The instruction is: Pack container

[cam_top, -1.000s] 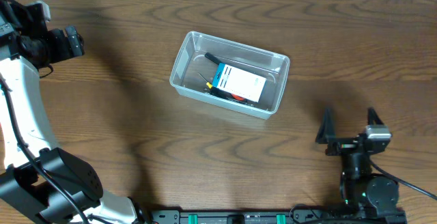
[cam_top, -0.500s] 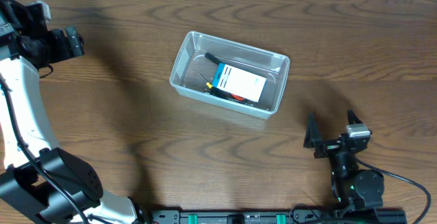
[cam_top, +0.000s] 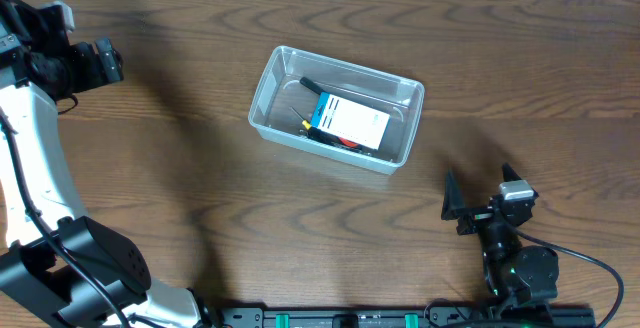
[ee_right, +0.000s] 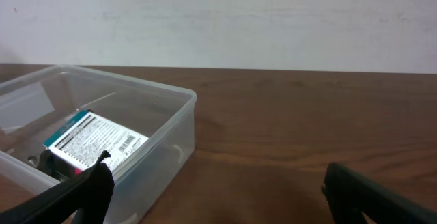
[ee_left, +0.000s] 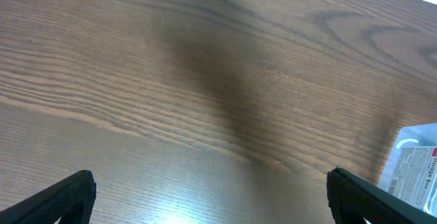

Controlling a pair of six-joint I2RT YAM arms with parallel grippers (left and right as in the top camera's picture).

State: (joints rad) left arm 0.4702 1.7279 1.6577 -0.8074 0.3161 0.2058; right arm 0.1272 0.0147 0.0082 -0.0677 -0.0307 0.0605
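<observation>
The container (cam_top: 415,118), a clear plastic bin, stands in the middle of the table. Inside lie a blue-and-white box (cam_top: 348,121), a black tool (cam_top: 310,85) and something red (cam_top: 348,143). My right gripper (cam_top: 480,183) hovers open to the lower right of it, with nothing between its fingers. In the right wrist view the container (ee_right: 171,142) and box (ee_right: 95,142) sit ahead on the left of the open gripper (ee_right: 218,197). My left gripper (cam_top: 112,61) is far off at the table's back left, open and empty (ee_left: 212,200). The container's corner (ee_left: 410,138) shows at that view's right edge.
The table (cam_top: 200,198) is dark wood with a white wall (ee_right: 218,19) behind its far edge. The left arm's white link (cam_top: 40,158) runs down the left side. The arm bases (cam_top: 400,318) sit along the front edge.
My right gripper has moved left, nearer the container, still open. The left arm and the container's contents have not moved.
</observation>
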